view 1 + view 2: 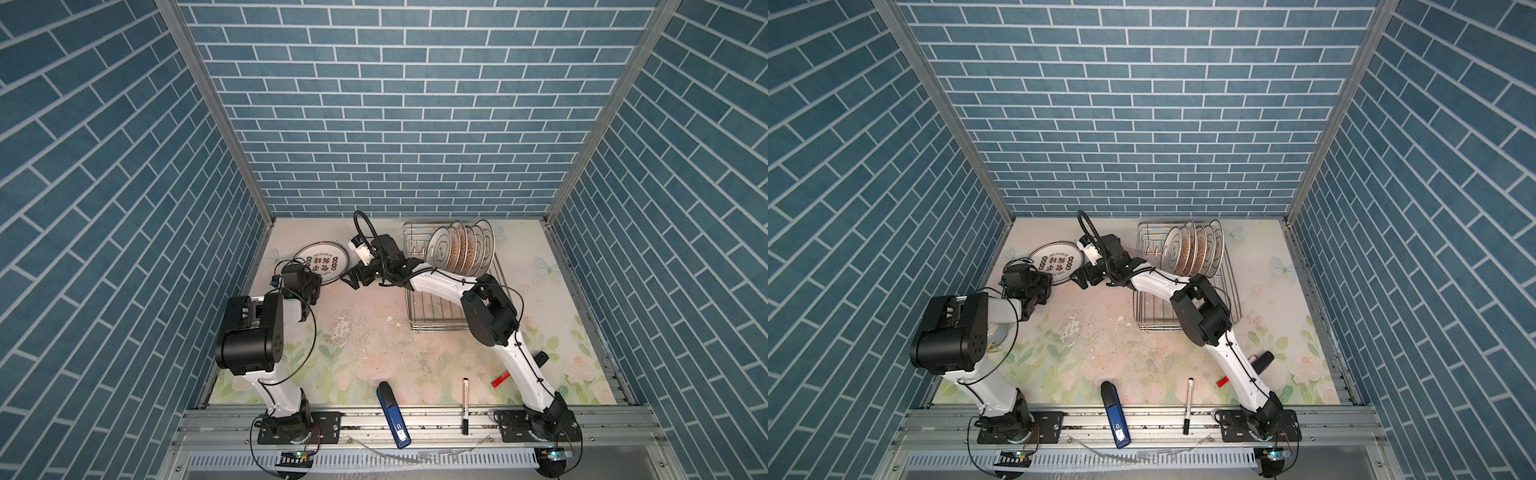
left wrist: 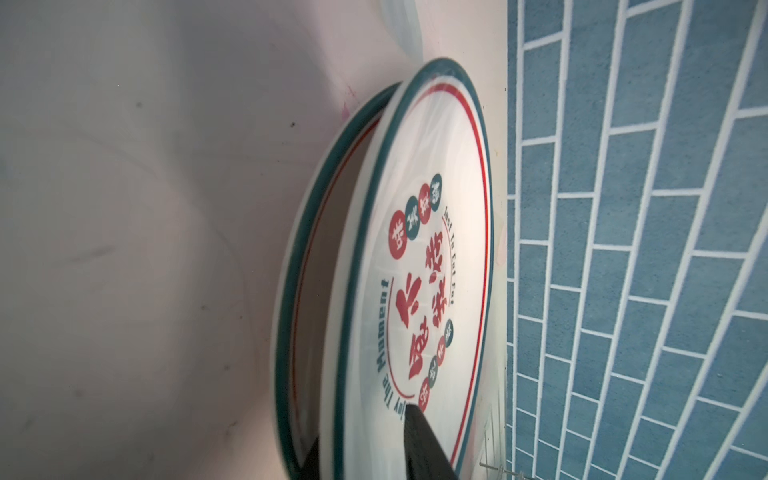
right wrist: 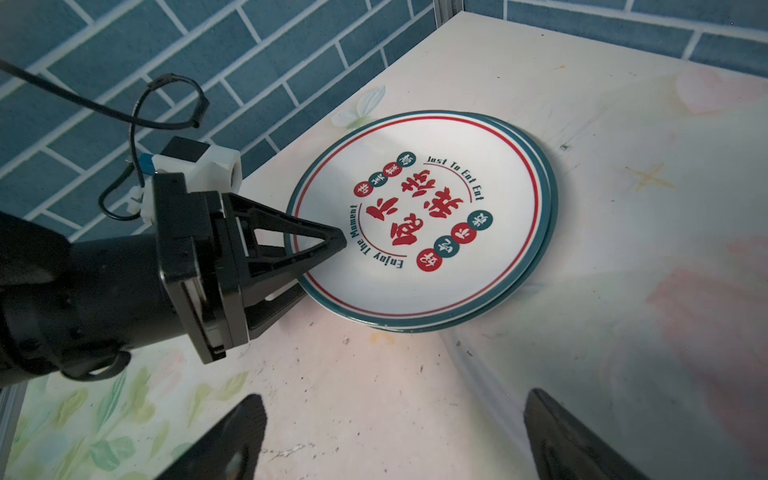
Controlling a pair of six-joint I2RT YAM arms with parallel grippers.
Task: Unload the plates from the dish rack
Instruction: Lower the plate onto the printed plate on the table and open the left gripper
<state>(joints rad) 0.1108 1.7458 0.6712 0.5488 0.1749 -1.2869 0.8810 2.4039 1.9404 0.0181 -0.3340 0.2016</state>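
Note:
Two white plates with dark rims and red characters lie stacked at the back left of the table (image 1: 322, 264) (image 1: 1054, 261). The top plate (image 3: 419, 216) (image 2: 432, 270) sits slightly off-centre on the lower plate (image 2: 299, 266). My left gripper (image 3: 322, 264) (image 2: 365, 432) (image 1: 312, 291) straddles the top plate's near rim, one finger above and one below, with the jaws slightly apart. My right gripper (image 3: 395, 397) (image 1: 353, 282) (image 1: 1081, 280) hovers open over bare table just right of the stack, holding nothing. Several plates (image 1: 459, 249) (image 1: 1192, 249) stand upright in the dish rack (image 1: 432, 316) (image 1: 1154, 316) at the back right.
A blue stapler-like thing (image 1: 392, 415), a marker pen (image 1: 465, 405) and a small red thing (image 1: 500, 380) lie near the front edge. A round white thing (image 1: 998, 332) shows partly under the left arm. Blue brick walls enclose the table on three sides.

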